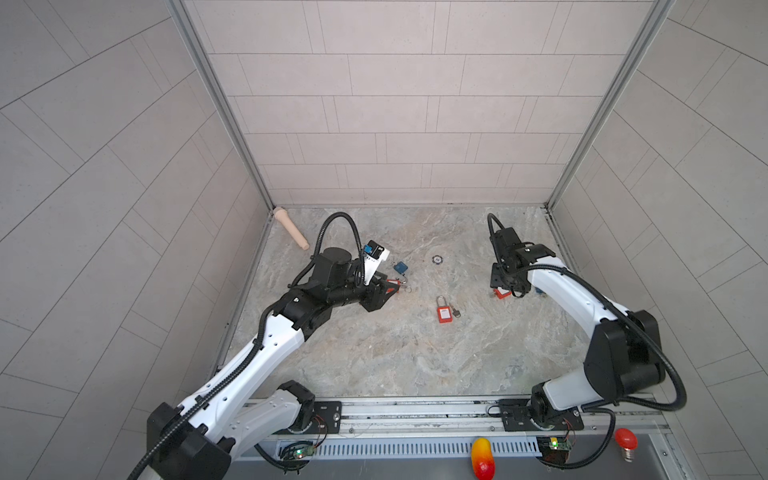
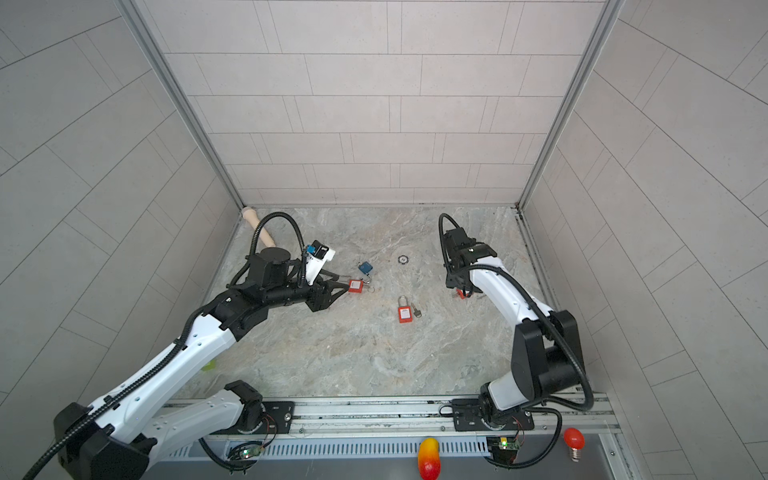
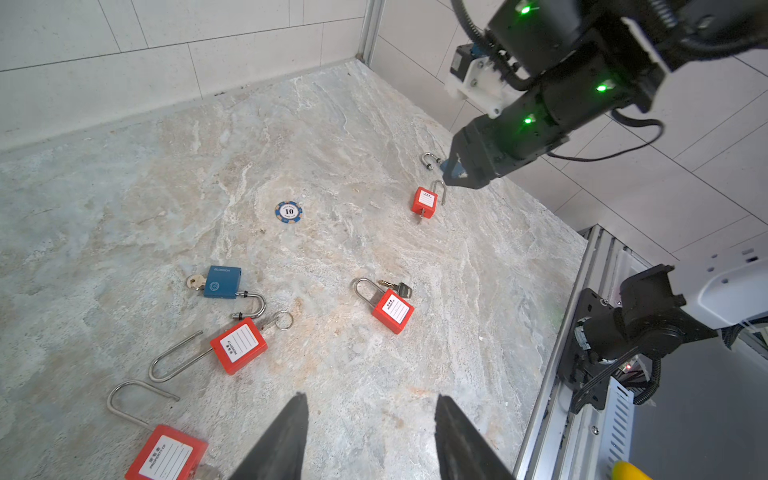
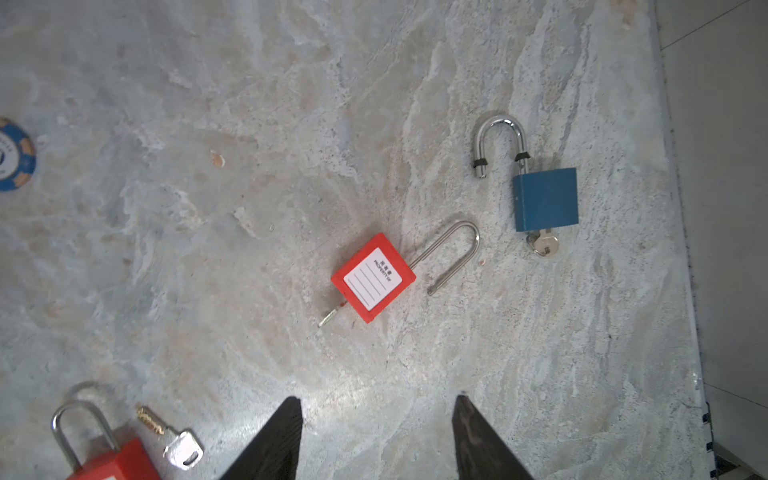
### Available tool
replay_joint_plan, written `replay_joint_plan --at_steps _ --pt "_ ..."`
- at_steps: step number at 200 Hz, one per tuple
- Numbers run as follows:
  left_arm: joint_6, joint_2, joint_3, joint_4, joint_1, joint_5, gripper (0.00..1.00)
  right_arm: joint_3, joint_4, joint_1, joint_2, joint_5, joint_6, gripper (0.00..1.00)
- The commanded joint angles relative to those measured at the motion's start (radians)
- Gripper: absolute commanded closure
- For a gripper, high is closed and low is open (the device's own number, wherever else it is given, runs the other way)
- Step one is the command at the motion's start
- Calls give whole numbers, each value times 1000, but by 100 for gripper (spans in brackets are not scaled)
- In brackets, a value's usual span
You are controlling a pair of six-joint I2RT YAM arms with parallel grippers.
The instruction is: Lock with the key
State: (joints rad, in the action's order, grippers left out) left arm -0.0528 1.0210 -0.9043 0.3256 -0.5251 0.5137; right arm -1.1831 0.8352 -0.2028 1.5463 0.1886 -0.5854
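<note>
Over the table in a top view, the right gripper hangs just above the unlocked red padlock. Left wrist: left gripper gapes empty; a chip reads "10". Right wrist: jaws apart, empty, framing that padlock, labelled "PROPERTY OF", its key inserted, probably for turning

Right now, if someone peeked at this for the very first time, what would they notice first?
Four bright red padlocks dot the marble tabletop; the middle red padlock has a loose key beside it. A blue padlock lies open near the left arm, a second blue padlock near the right arm, and a blue poker chip marked 10 sits toward the back.
</note>
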Motion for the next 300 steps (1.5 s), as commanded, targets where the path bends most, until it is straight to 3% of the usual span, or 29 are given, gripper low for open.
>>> replay_joint_plan --at_steps 1,55,93,155,231,300 --pt "-21 -17 -32 -21 -12 -22 46 -51 17 12 74 47 -71 39" --pt "-38 -15 -39 -14 -37 -58 46 -136 33 13 250 75 -151 39" --pt "20 13 -69 28 -38 -55 45 -123 31 9 304 90 -175 39" --pt "89 78 -103 -4 -38 -15 45 3 -2 -20 258 79 -136 42" --pt "82 96 -82 -48 -38 11 45 259 -67 28 -39 47 -110 42" --pt "74 141 -112 -40 -40 20 45 160 -162 42 133 -90 -42 39"
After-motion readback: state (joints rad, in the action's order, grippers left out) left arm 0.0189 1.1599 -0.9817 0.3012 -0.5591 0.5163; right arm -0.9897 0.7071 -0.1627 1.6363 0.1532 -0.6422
